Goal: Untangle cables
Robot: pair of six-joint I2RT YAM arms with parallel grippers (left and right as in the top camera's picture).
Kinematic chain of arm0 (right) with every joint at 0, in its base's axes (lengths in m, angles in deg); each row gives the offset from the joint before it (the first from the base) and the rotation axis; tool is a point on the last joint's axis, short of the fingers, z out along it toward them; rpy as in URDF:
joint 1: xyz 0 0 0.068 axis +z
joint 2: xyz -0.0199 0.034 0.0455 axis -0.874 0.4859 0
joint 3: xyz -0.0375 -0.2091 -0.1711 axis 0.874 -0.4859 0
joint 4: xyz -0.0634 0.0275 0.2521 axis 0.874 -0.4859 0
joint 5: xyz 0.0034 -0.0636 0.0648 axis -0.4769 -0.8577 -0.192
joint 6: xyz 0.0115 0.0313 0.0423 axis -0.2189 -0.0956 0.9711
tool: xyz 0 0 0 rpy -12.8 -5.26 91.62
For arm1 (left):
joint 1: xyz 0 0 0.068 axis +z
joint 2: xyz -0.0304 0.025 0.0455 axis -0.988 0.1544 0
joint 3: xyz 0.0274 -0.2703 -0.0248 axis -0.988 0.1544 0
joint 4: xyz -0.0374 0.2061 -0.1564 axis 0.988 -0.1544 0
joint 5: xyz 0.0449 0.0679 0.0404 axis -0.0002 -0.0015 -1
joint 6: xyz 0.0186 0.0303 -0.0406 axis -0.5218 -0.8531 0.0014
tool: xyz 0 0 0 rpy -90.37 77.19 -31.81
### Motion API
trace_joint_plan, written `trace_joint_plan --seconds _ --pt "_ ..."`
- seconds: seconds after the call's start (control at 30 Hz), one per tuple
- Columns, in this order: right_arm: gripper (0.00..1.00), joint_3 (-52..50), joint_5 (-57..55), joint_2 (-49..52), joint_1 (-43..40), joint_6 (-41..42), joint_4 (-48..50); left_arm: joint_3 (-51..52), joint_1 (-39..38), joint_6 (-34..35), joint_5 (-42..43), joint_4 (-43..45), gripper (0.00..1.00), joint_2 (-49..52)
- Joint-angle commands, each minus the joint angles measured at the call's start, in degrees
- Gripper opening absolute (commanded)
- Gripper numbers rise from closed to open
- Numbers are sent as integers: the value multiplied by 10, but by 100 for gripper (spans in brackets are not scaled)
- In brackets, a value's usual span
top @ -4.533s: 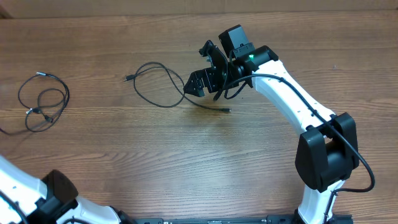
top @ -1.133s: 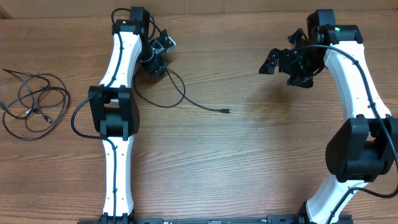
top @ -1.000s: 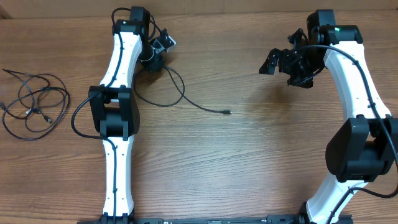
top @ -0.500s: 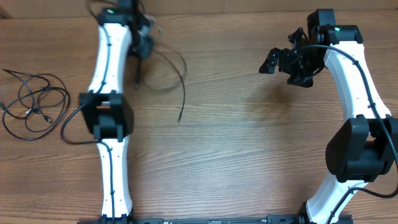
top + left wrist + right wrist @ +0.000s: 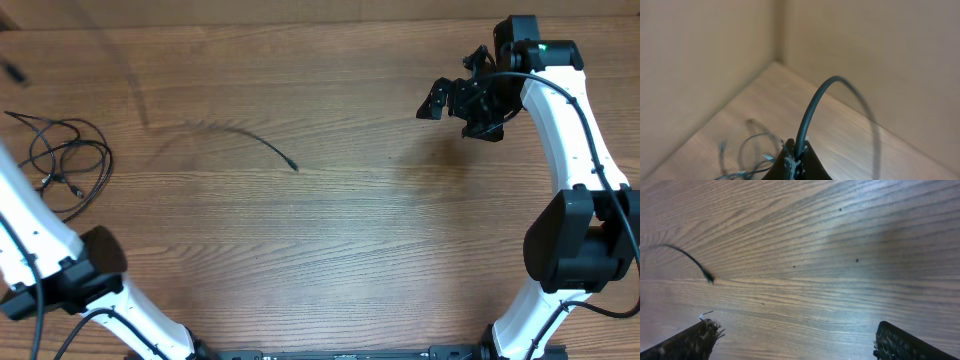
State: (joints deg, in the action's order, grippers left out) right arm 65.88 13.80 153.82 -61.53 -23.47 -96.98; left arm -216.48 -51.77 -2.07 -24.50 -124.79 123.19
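One loose black cable [image 5: 262, 147] lies stretched and blurred across the table, its plug end toward the middle. The plug end also shows in the right wrist view [image 5: 707, 276]. My left gripper [image 5: 797, 152] is shut on this cable, which arches up out of the jaws. A coil of thin black cables [image 5: 62, 165] lies at the far left and also shows below the left gripper [image 5: 747, 150]. My right gripper [image 5: 455, 100] is open and empty above the table at the back right, its fingers wide apart [image 5: 800, 345].
My left arm's white link [image 5: 40, 235] crosses the front left corner. My right arm [image 5: 570, 130] runs along the right side. In the left wrist view, walls meet in a corner [image 5: 777, 35] behind the table.
My left arm has swung from the back middle to the far left, pulling the loose cable with it. The cable's plug end has slid left. The right arm has not moved in the last second.
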Motion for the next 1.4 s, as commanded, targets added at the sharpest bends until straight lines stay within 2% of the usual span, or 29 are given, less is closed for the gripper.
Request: trace_joint_plan --seconds 0.0,0.23,0.5,0.67,0.87,0.93,0.97,1.0,1.03,1.07,1.27,1.37 --pt "100 10 -2 -20 3 -4 -10 2 91 82 -25 11 4 5" --pt "100 10 2 -20 3 -4 -10 -3 184 86 -27 55 4 -17" --pt "100 10 4 -20 3 -3 -10 -3 186 66 -42 121 4 -68" --pt "100 10 4 -20 3 -2 -10 -1 126 33 -35 40 4 -51" --pt "100 10 4 -20 3 -2 -11 -1 61 32 -116 -46 7 32" --pt "100 10 4 -20 3 -2 -12 -1 49 31 -132 -68 13 66" --pt "100 10 4 -20 3 -2 -12 -1 45 30 -133 -78 29 82" --pt "100 10 4 -20 3 -2 -12 -1 40 30 -130 -87 72 104" --pt "100 10 4 -20 3 -2 -12 -1 36 23 -120 -92 94 118" --pt "100 10 4 -20 3 -2 -12 -1 31 3 -109 -100 100 132" --pt "100 10 18 -20 3 -2 -12 -2 3 -7 -100 -121 100 132" --pt "100 12 15 -22 15 -4 -14 -2 -44 -62 -29 -135 99 73"
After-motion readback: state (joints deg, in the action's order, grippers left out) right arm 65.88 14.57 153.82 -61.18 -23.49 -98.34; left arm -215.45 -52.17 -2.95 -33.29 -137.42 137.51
